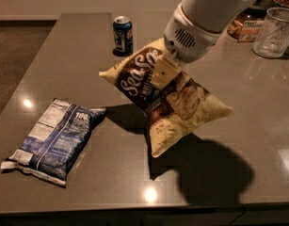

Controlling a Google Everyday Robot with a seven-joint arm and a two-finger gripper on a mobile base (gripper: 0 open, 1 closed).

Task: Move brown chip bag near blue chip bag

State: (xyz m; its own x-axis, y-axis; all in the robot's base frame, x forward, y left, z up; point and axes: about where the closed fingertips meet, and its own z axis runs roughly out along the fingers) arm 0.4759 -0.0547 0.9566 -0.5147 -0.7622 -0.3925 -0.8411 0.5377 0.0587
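Brown chip bag (174,100): mid-table, raised off the table (257,126), judging by the shadow cast to its near right. Whether the low near corner touches cannot be told. Long axis runs far-left to near-right, "Sea Salt" front toward cam. Gripper (164,74): on the bag's upper front, just under the far edge, fingers closed on a pinch of the bag's film, nothing else in hold. Key relation: blue chip bag (54,140) lies flat to the left of the gripped bag and nearer, long axis near-left to far-right. Its far-right corner points at the brown bag w/ a strip of bare table between. Est. next move: carry left and slightly nearer, then lower. Arm: enters from far right, white wrist housing (196,18) tilted down-left over the bag. Soda can (123,34) stands beyond the bag, apart. Clear cup (276,32) is at far right, off the path.
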